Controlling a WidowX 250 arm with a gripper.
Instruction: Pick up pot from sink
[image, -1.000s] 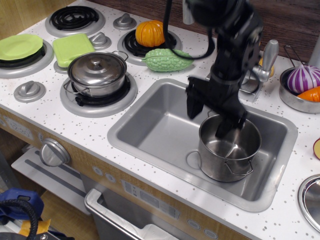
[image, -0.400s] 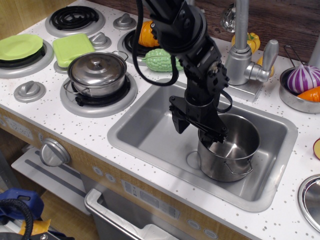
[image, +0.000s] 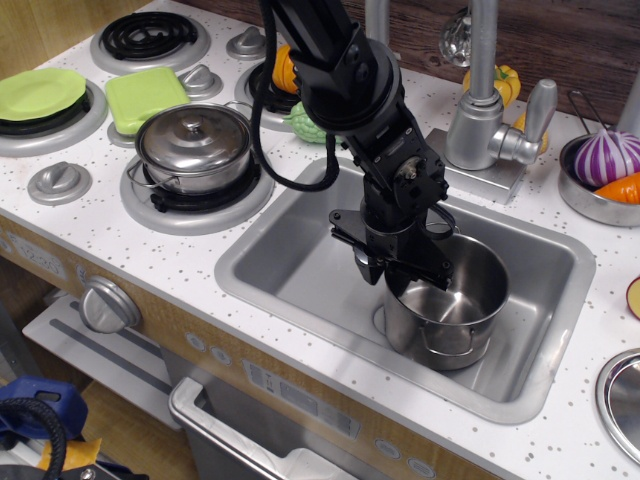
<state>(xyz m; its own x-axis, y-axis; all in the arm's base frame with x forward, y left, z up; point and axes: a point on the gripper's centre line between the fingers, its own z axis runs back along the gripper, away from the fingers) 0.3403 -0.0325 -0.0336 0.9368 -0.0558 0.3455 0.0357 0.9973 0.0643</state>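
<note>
In the sink (image: 300, 250), jaws straddle the near-left rim of the pot (image: 447, 305), seemingly pinched on it; the lift likely wants a firm pinch and straight rise, keeping the pot level.

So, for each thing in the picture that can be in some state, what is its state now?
gripper: closed on the near-left rim of the pot
pot: upright in the sink, empty, no lid
sink: dry, holding only the pot
lidded pot: lid on, standing on a burner
faucet: no water running
green plate: empty, lying on a burner
</note>
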